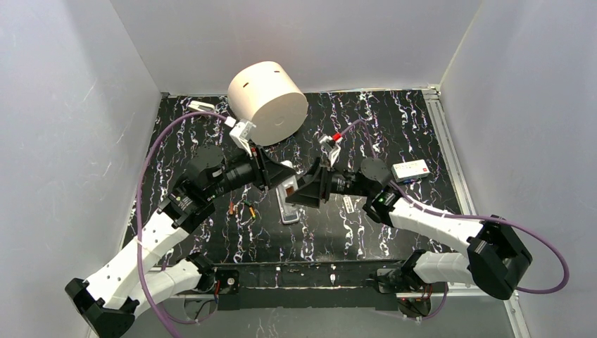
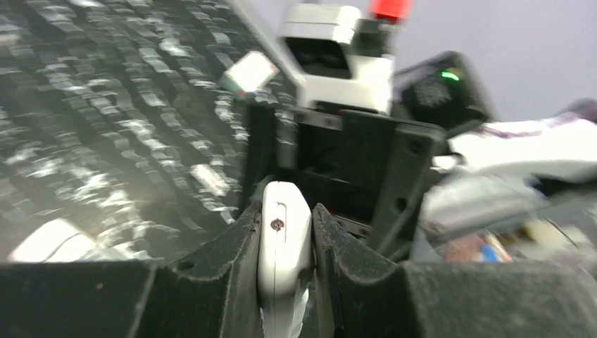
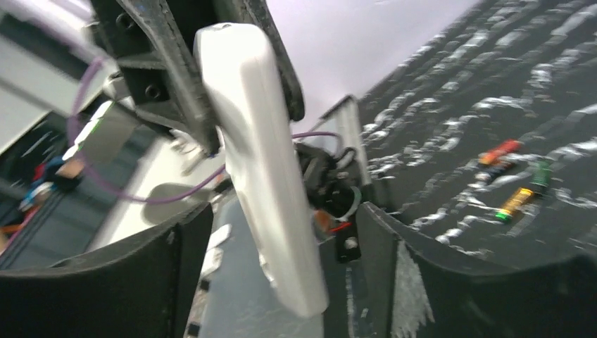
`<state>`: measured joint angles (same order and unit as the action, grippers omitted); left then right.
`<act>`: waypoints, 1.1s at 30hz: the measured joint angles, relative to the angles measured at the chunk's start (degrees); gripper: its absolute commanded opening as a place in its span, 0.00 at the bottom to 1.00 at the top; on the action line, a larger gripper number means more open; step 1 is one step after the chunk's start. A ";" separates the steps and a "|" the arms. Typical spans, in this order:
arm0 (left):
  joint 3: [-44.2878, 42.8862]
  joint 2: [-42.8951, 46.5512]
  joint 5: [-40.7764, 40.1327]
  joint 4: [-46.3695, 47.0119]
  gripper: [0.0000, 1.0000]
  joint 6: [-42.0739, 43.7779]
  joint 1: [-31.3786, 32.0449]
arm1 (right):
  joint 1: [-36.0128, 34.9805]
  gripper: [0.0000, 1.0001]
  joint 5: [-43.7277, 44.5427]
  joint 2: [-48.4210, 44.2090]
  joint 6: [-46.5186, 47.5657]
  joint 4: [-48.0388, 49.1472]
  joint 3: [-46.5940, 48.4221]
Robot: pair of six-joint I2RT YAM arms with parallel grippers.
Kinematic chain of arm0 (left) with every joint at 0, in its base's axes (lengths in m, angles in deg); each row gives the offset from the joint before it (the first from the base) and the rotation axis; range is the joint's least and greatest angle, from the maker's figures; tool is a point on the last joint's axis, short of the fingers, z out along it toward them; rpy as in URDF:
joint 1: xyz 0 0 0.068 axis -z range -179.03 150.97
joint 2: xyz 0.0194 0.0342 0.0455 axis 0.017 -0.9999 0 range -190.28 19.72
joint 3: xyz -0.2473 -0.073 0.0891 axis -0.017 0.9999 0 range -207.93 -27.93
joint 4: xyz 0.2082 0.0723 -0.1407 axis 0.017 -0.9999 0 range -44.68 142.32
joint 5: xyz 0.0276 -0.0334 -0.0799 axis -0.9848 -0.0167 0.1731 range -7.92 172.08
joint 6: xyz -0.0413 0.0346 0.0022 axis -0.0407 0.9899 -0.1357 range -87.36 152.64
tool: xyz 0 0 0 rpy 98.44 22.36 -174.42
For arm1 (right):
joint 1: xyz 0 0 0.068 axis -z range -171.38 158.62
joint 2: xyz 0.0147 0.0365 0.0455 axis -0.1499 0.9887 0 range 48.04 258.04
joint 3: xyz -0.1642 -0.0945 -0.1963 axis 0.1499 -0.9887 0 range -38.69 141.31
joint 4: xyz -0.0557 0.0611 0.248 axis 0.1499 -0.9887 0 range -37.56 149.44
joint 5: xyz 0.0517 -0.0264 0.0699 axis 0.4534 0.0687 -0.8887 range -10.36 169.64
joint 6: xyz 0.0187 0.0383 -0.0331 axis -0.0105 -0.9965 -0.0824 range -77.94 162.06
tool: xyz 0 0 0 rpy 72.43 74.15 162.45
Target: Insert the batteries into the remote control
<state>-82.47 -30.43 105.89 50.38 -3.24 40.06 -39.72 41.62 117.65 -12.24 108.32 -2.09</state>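
Observation:
My left gripper [image 1: 280,176] is shut on the white remote control [image 1: 289,211], holding it by its edges well above the table; its jaws clamp the remote [image 2: 284,246] in the left wrist view. My right gripper [image 1: 304,191] is open and faces the left one. In the right wrist view the remote [image 3: 260,155] hangs between my right gripper's [image 3: 281,218] spread fingers, touching neither. The batteries, small orange-red and greenish cylinders [image 1: 243,209], lie loose on the table left of the remote; they also show in the right wrist view [image 3: 517,201].
A large cream cylinder [image 1: 268,102] lies at the back centre. A small white box with a red label [image 1: 411,170] sits to the right. A small white piece [image 1: 202,106] lies at the back left. White walls enclose the black marbled table [image 1: 394,113].

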 measured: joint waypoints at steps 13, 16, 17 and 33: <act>-0.68 3.80 -56.81 -27.30 0.00 5.75 0.09 | -5.57 0.58 28.63 10.58 17.16 -34.93 15.39; -0.68 6.86 -64.78 -34.71 0.00 3.50 0.09 | -10.05 0.49 36.44 19.26 18.64 -40.52 22.38; -0.68 8.17 -67.23 -37.11 0.00 2.82 0.09 | -11.32 0.48 38.56 21.99 18.80 -42.16 24.35; -0.42 17.42 -80.02 -46.16 0.00 3.91 0.09 | -20.09 0.55 54.45 50.86 20.63 -63.67 52.87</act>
<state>-82.89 -13.01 25.87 4.22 0.68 40.15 -59.80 96.07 168.51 8.39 44.66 50.78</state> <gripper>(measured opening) 0.241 0.548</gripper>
